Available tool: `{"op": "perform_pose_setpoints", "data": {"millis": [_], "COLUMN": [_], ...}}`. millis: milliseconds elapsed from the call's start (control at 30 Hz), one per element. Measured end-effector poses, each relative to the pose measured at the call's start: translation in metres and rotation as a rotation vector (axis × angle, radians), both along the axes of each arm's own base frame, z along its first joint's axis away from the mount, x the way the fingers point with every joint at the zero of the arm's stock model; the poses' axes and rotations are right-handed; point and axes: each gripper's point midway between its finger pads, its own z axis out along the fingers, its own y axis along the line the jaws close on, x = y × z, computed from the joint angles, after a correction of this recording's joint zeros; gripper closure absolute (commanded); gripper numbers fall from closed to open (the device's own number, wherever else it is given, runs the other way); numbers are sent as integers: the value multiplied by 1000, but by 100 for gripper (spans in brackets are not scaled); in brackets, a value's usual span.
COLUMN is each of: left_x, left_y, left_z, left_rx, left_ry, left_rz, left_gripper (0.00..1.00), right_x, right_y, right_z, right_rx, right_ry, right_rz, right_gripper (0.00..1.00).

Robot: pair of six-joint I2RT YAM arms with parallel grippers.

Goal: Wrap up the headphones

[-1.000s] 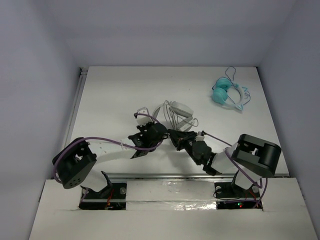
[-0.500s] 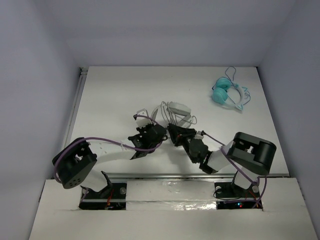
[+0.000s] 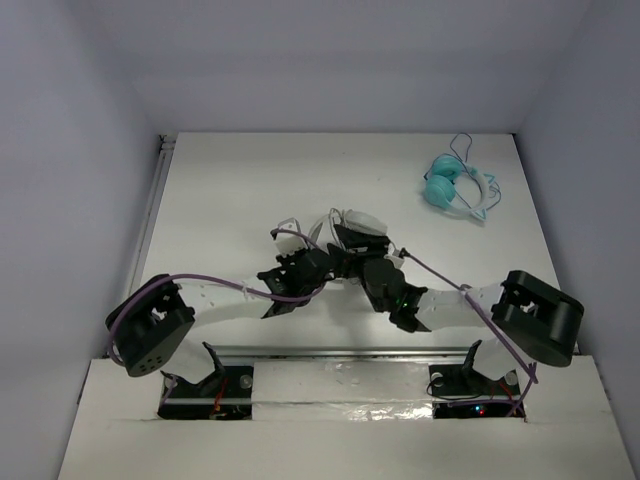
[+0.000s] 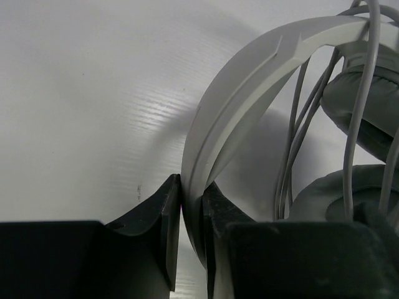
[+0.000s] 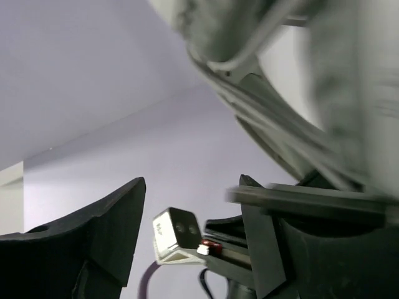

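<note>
The white headphones point(image 3: 362, 218) are held up over mid-table, their thin grey cable point(image 4: 292, 143) looped over the ear cups point(image 4: 365, 103). In the left wrist view the wide headband point(image 4: 249, 81) runs down between my left gripper's fingers. My left gripper point(image 4: 191, 208) point(image 3: 312, 258) is shut on it. My right gripper point(image 3: 345, 243) is right beside the headphones, on their near side. In the right wrist view its jaws point(image 5: 190, 199) stand wide apart with nothing between them. The blurred headphones point(image 5: 299, 87) fill that view's upper right, touching or just above the right finger point(image 5: 259, 249).
Smaller teal headphones point(image 3: 455, 190) with a thin blue cord lie at the far right of the table. A rail point(image 3: 150, 230) runs along the table's left edge, and walls enclose the other sides. The two arms nearly meet at the headphones.
My right gripper has opened and pushed forward and up against the headphones, while its elbow swung out to the right. The left gripper has kept its hold on the headband.
</note>
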Motion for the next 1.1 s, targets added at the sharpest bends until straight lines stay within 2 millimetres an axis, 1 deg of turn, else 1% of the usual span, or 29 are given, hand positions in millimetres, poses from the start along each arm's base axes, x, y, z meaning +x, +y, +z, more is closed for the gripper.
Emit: {"op": "perform_pose_setpoints", "data": {"millis": [100, 200, 267, 367, 467, 533, 567, 600, 633, 667, 700, 733, 800, 900, 967, 1000, 1033, 1067, 1100], "left_x": [-7, -23, -31, -34, -36, -37, -36, -35, -33, -31, -27, -22, -11, 8, 23, 30, 37, 43, 49], "left_y": [1, -7, -14, -17, -18, -20, -21, -22, -22, -24, -25, -27, -31, -36, -39, -40, -40, -38, -37], "left_z": [-10, -21, -25, -27, -29, -31, -33, -34, -36, -36, -37, -38, -39, -41, -39, -38, -36, -33, -30], "left_rx": [20, 40, 46, 42, 44, 47, 50, 53, 55, 56, 58, 60, 69, 84, 88, 91, 91, 91, 89], "left_ry": [33, 88, 114, 129, 140, 149, 155, 159, 166, 171, 178, 182, 190, 191, 185, 181, 174, 165, 158], "left_rz": [-31, -115, -164, -189, -202, -212, -214, -216, -218, -219, -219, -219, -217, -214, -209, -205, -200, -193, -186], "left_gripper": [100, 100, 100, 100, 100, 100, 100, 100, 100, 100, 100, 100, 100, 100, 99, 94, 89, 80, 76], "right_x": [2, 6, 8, 7, 5, 4, 4, 2, 1, 0, -1, -3, -8, -20, -33, -41, -48, -56, -63], "right_y": [-2, -6, -9, -16, -27, -36, -40, -45, -50, -54, -57, -61, -70, -87, -104, -114, -124, -135, -145], "right_z": [9, 26, 34, 44, 49, 53, 57, 61, 68, 75, 86, 98, 125, 158, 167, 170, 172, 174, 175], "right_rx": [-14, -4, -11, -30, -89, -142, -171, -205, -241, -280, -318, -356, -433, -543, -627, -673, -710, -743, -766], "right_ry": [10, 3, 5, -2, -13, -25, -34, -47, -60, -76, -99, -124, -174, -247, -286, -305, -320, -333, -345], "right_rz": [-5, -20, -28, -36, -53, -65, -71, -77, -84, -89, -90, -92, -92, -86, -75, -64, -57, -50, -48], "right_gripper": [31, 31, 31, 31, 32, 35, 38, 43, 65, 79, 89, 97, 100, 100, 96, 93, 84, 78, 71]}}
